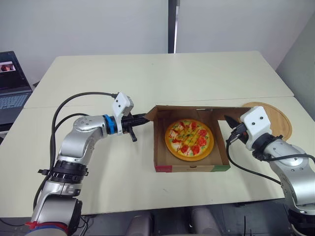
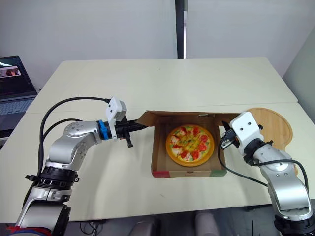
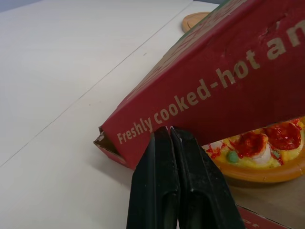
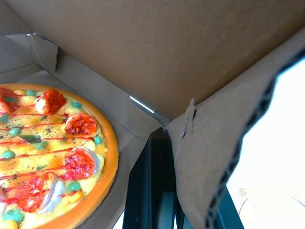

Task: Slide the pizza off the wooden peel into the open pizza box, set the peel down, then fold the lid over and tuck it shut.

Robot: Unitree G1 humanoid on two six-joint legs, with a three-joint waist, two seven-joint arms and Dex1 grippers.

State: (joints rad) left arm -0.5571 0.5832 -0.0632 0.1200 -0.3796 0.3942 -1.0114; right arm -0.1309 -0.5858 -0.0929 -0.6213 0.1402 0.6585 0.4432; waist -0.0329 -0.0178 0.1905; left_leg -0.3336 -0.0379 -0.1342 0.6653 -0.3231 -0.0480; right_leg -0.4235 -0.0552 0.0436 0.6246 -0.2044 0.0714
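The pizza (image 1: 189, 139) lies flat in the cardboard box (image 1: 193, 168) at mid-table. The lid (image 3: 214, 81) stands raised on the box's far side, tilted over the pizza, its red printed face outward. My left gripper (image 1: 142, 118) is shut, its tips pressed against the lid's left corner from outside (image 3: 170, 131). My right gripper (image 1: 230, 121) sits at the lid's right end, fingers shut on the side flap (image 4: 214, 143), which hides part of them. The round wooden peel (image 1: 278, 120) lies flat on the table to the right of the box, behind my right arm.
An open laptop (image 1: 10, 86) sits at the far left, off the table's edge. Two pale tabletops meet in a seam (image 1: 74, 103) running behind the box. Bare table surface lies beyond and left of the box.
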